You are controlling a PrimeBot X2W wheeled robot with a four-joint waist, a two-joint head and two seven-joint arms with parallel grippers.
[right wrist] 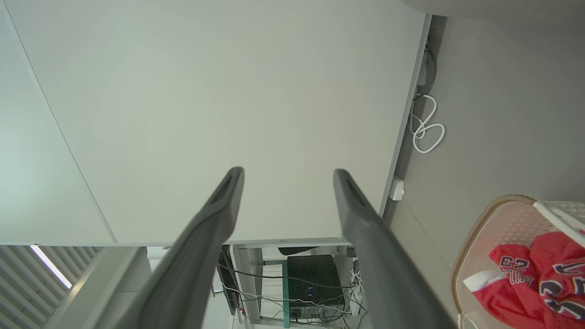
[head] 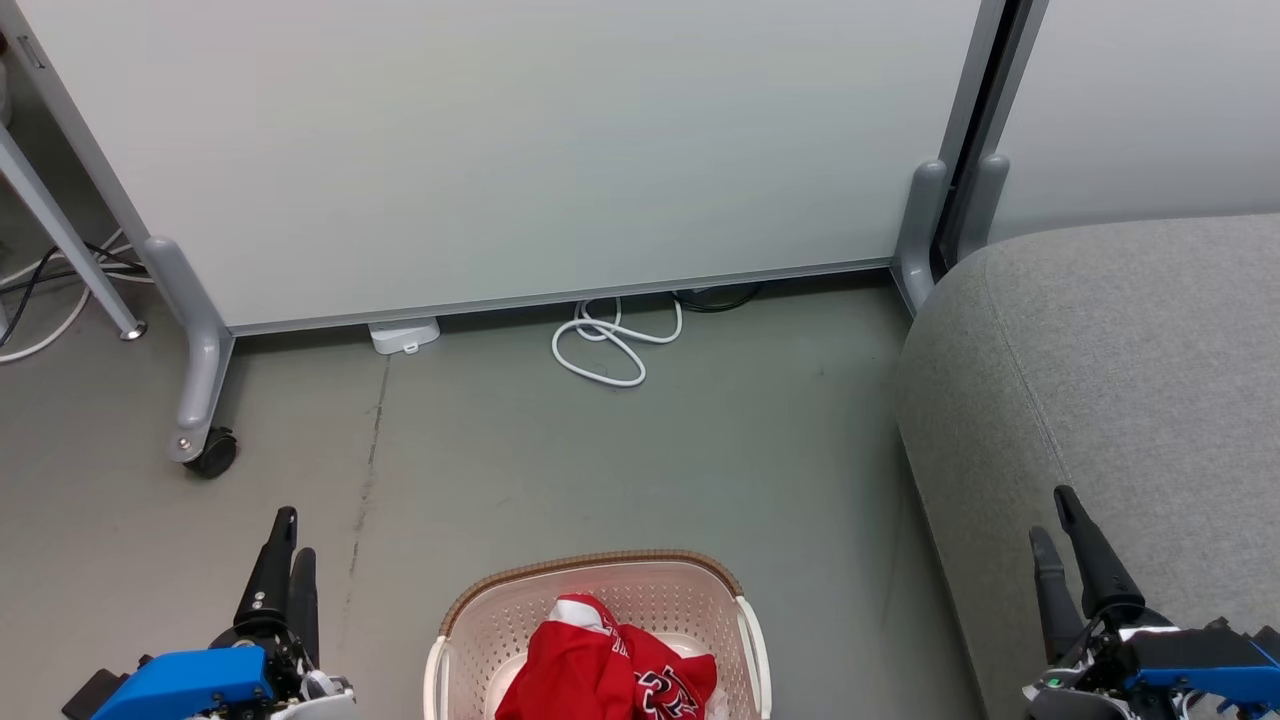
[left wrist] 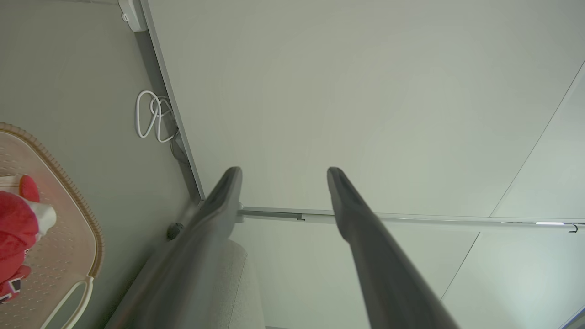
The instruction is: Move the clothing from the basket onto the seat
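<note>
The basket point(head: 600, 557) stands on the floor at the bottom centre of the head view, cream-white with a brown rim. Red clothing point(head: 600, 670) with white trim and lettering lies bunched inside it. The grey seat point(head: 1100, 380) fills the right side. My left gripper point(head: 294, 535) hangs left of the basket, fingers apart and empty. My right gripper point(head: 1050, 510) hovers over the seat's front edge, also open and empty. In the left wrist view the gripper point(left wrist: 283, 171) points at the wall, with basket point(left wrist: 68, 196) and clothing point(left wrist: 13, 228) at far left. The right wrist view shows the gripper point(right wrist: 288, 171), the basket point(right wrist: 461, 246) and numbered clothing point(right wrist: 539, 269) at lower right.
A pale partition panel point(head: 500, 150) on grey feet with a castor point(head: 212, 452) closes off the back. A coiled white cable point(head: 610, 345) and a white adapter point(head: 404, 335) lie at its base. A grey table leg point(head: 60, 230) slants at far left.
</note>
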